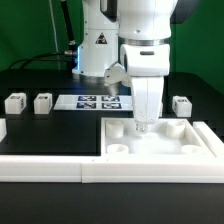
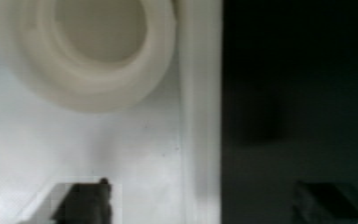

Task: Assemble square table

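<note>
Gripper [image 1: 143,122], fingers spread, straddles the square tabletop's [image 1: 178,141] far rim; centre it, descend straight, then pinch.

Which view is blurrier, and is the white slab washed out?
Wrist view: clearly blurrier, the round socket and end effector soft-edged. Exterior view: sharper, evenly lit; the square table slab is bright, yet its edges show.
</note>
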